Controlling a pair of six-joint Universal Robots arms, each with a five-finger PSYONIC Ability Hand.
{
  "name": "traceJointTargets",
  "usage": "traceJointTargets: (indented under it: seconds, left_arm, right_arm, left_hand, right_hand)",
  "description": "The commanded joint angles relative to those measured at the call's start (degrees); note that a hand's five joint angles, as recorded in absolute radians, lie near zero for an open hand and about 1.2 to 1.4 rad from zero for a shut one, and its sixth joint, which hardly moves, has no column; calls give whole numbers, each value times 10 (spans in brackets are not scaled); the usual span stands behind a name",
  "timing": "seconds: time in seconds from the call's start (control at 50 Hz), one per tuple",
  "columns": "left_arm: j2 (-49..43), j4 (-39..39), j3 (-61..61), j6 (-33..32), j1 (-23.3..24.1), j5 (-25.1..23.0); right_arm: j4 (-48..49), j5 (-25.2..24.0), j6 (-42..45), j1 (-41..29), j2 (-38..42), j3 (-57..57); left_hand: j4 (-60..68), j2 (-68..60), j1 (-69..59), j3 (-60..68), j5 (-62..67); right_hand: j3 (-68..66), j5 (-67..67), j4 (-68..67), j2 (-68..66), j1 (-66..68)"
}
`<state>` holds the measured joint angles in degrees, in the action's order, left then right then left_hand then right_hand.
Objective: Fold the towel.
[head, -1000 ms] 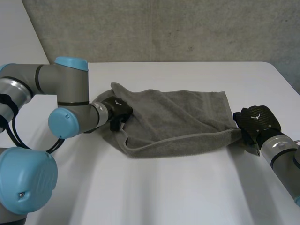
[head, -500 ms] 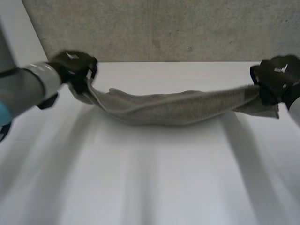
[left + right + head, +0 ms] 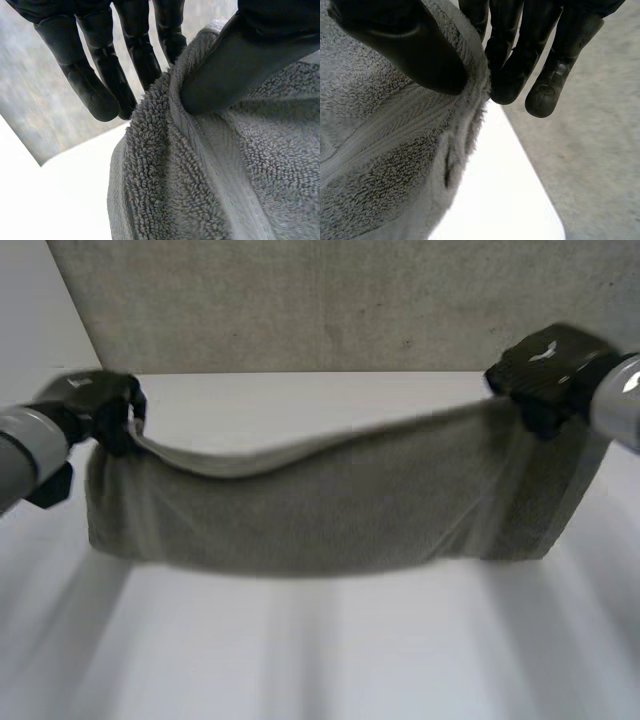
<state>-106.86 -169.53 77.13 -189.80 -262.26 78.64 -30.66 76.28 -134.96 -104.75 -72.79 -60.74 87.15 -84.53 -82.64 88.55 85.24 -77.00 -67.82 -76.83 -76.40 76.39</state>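
The grey towel (image 3: 330,510) hangs spread in the air above the white table (image 3: 300,650), stretched between both hands and sagging along its top edge. My left hand (image 3: 100,410) holds the towel's upper left corner. In the left wrist view the thumb (image 3: 235,65) presses the towel's (image 3: 200,170) hem against the fingers (image 3: 100,75). My right hand (image 3: 545,365) grips the upper right corner, a little higher than the left. In the right wrist view its thumb (image 3: 405,45) and fingers (image 3: 520,55) pinch the towel's (image 3: 385,150) edge.
A grey concrete wall (image 3: 340,300) stands behind the table's far edge. The table's corner (image 3: 520,200) shows below the right hand, with grey floor (image 3: 590,150) beyond it.
Both hands have risen from the table and moved apart, lifting the towel by its corners. The towel went from a loosely spread, rumpled layer on the table to a hanging spread sheet.
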Motion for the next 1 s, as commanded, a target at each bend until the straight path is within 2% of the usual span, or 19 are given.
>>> traceJointTargets:
  seconds: [0.02,0.04,0.1,0.12,0.16,0.18,0.22,0.24,0.26,0.28,0.36,0.44,0.46,0.5,0.56,0.6,0.82,0.94,1.0]
  left_arm:
    - [-149,3,-184,-4,12,37]
    - [-150,3,-184,-4,12,37]
    - [-174,-2,-350,15,18,61]
    - [-174,-2,-350,15,18,61]
    - [-167,-57,-413,76,23,62]
    - [-167,-57,-414,76,23,62]
    - [-140,-134,-431,177,16,61]
    - [-140,-135,-431,178,16,61]
    - [-126,-159,-435,221,7,56]
    - [-117,-164,-436,257,-3,54]
    - [-121,-157,-422,269,-5,49]
    - [-139,-142,-361,231,-3,25]
    - [-139,-142,-361,231,-3,25]
    - [-150,-146,-303,188,1,-9]
    - [-157,-147,-270,166,3,-25]
    - [-171,-154,-206,119,4,-42]
    - [-212,-200,-38,-16,10,-48]
    - [-190,-200,8,-41,3,-50]
    - [-150,-195,36,-44,-3,-53]
  right_arm:
    - [82,67,29,-48,141,103]
    - [82,67,29,-49,141,104]
    - [240,107,23,-62,181,194]
    - [241,107,23,-62,181,194]
    - [416,121,5,-73,161,179]
    - [416,121,5,-73,161,178]
    - [584,130,-23,-77,99,110]
    - [584,130,-23,-77,99,110]
    - [629,130,-35,-78,66,81]
    - [627,128,-43,-77,46,66]
    - [561,120,-47,-76,58,69]
    - [443,90,-47,-77,94,67]
    - [443,90,-47,-77,94,67]
    - [401,70,-44,-77,113,53]
    - [391,66,-44,-76,118,40]
    - [388,63,-44,-76,124,6]
    - [381,63,-39,-75,175,-114]
    - [380,64,-33,-73,165,-157]
    - [375,66,-32,-71,122,-185]
  left_hand:
    - [-72,45,26,-86,-152]
    - [-72,45,26,-86,-152]
    - [-72,45,26,-86,-152]
    - [-72,45,26,-86,-152]
    - [-72,45,26,-86,-152]
    - [-72,45,26,-86,-152]
    - [-72,45,26,-86,-152]
    - [-72,45,26,-86,-152]
    - [-72,45,26,-86,-152]
    - [-72,45,26,-86,-152]
    - [-72,45,26,-86,-152]
    - [-72,45,26,-86,-152]
    - [-72,45,26,-86,-152]
    - [-72,45,26,-86,-152]
    - [-72,45,26,-86,-152]
    - [-72,45,26,-86,-152]
    - [-72,45,26,-86,-152]
    - [-72,45,26,-86,-152]
    - [-72,45,26,-86,-152]
  right_hand:
    - [-30,-22,-32,-36,36]
    - [-30,-22,-32,-36,36]
    - [-30,-22,-32,-36,36]
    - [-30,-22,-32,-36,36]
    - [-30,-22,-32,-36,36]
    - [-30,-22,-32,-36,36]
    - [-30,-22,-32,-36,36]
    - [-30,-22,-32,-36,36]
    - [-30,-22,-32,-36,36]
    - [-30,-22,-32,-36,36]
    - [-30,-22,-32,-36,36]
    - [-30,-22,-32,-36,36]
    - [-30,-22,-32,-36,36]
    - [-30,-22,-32,-36,36]
    - [-30,-22,-32,-36,36]
    - [-30,-22,-32,-36,36]
    - [-30,-22,-32,-36,36]
    - [-30,-22,-32,-36,36]
    - [-30,-22,-32,-36,36]
